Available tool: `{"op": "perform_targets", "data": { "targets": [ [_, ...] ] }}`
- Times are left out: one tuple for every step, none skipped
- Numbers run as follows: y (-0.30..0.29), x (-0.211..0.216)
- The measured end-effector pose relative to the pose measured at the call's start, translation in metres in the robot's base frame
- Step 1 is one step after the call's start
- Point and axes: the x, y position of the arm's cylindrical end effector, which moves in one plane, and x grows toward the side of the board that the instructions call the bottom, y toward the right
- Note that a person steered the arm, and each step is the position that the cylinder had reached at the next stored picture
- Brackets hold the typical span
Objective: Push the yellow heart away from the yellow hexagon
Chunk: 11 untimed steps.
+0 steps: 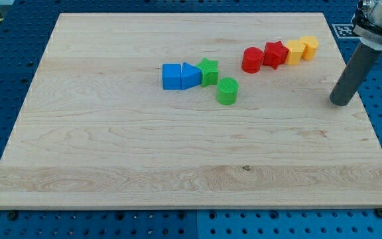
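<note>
Eight small blocks lay on the wooden desk (111, 159), in two groups. Toward the view's top right ran a slanting row: a red cylinder (252, 60), a red star (275, 54), then a yellow block (295, 51) and another yellow block (309, 46), all touching their neighbours. One of the yellow pair was the heart and the other the hexagon, but I could not tell which was which; they sat pressed together. Nearer the middle stood a blue cube (172, 76), a blue triangle (191, 76) and a green star (208, 70) in a touching line, with a green cylinder (227, 91) just below the star. I had no claw to open or close, only a dark rod. My tip (341, 103) rested near the desk's right edge, below and to the right of the yellow pair, well apart from every block.
</note>
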Motion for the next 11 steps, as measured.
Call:
{"op": "perform_targets", "data": {
  "targets": [
    [0.014, -0.008],
    [0.015, -0.032],
    [0.024, -0.072],
    [0.041, -0.087],
    [0.041, -0.097],
    [0.033, -0.135],
    [0.018, -0.165],
    [-0.026, -0.169],
    [-0.036, -0.164],
    [-0.022, -0.147],
    [-0.022, -0.139]
  ]
}}
